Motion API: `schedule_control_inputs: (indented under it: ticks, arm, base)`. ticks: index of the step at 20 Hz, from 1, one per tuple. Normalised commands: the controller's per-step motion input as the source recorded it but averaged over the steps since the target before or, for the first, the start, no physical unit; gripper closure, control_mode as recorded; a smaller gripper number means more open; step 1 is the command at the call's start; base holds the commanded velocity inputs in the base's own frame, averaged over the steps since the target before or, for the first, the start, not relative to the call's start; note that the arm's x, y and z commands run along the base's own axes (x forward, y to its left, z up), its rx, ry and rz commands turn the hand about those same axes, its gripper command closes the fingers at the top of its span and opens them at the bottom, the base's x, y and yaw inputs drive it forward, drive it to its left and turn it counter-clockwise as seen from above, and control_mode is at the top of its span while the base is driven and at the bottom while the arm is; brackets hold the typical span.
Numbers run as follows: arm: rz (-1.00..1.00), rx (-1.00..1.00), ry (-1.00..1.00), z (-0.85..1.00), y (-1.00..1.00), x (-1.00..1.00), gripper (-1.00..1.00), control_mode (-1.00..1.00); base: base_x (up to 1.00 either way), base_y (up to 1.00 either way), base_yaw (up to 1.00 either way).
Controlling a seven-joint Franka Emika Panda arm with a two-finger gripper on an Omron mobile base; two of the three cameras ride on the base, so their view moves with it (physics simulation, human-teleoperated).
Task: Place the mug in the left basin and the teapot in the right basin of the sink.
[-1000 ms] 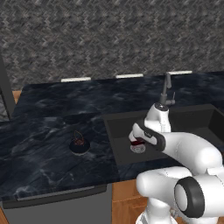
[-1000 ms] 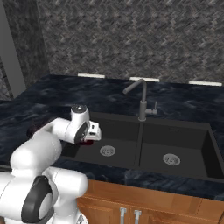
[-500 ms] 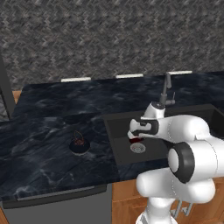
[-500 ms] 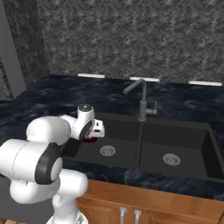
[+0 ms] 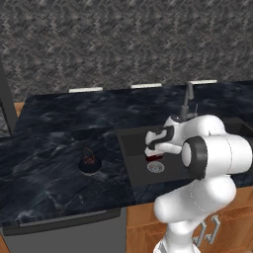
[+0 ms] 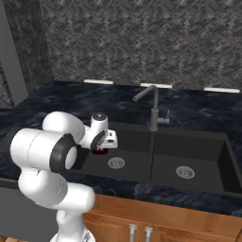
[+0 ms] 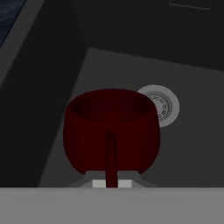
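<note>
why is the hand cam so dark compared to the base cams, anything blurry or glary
Hand view: dim because it looks down into the shaded left basin; the mug reads deep maroon, the drain a muted grey, edges slightly soft. Left base view: evenly lit, the teapot small but distinct. Right base view: bright, no glare on the tap.

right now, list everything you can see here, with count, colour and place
mug: one, dark red, held over the left basin, handle toward the hand
teapot: one, black-grey with reddish marks, on the counter left of the sink
left basin: one, matte black, silver drain
right basin: one, matte black, silver drain
tap: one, dark grey, at the divider
counter: one, dark marbled, around the sink
wall: one, grey patterned, behind the counter
cabinets: wood brown, below the counter
gripper: one, shut on the mug
</note>
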Motion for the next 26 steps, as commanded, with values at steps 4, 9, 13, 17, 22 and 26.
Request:
schedule_control_inputs:
  ticks: [4, 9, 13, 17, 22, 26]
  arm:
    - [0.02, 0.0, 0.03, -0.24, 0.0, 0.27, 1.0, -1.0]
    - [0.02, 0.0, 0.03, -0.22, -0.09, 0.22, 1.0, -1.0]
    - [0.02, 0.0, 0.0, -0.24, -0.08, 0.22, 1.0, -1.0]
    - [0.04, 0.0, 0.0, -0.28, -0.03, 0.2, 1.0, -1.0]
    - [0.07, 0.0, 0.0, -0.24, 0.0, 0.23, 1.0, -1.0]
    - [0.1, 0.0, 0.0, -0.26, 0.0, 0.2, 1.0, -1.0]
  base:
    - [0.0, 0.0, 0.0]
    - [0.0, 0.0, 0.0]
    - [0.0, 0.0, 0.0]
    - [0.0, 0.0, 0.0]
    - [0.0, 0.0, 0.0]
    - [0.0, 0.0, 0.0]
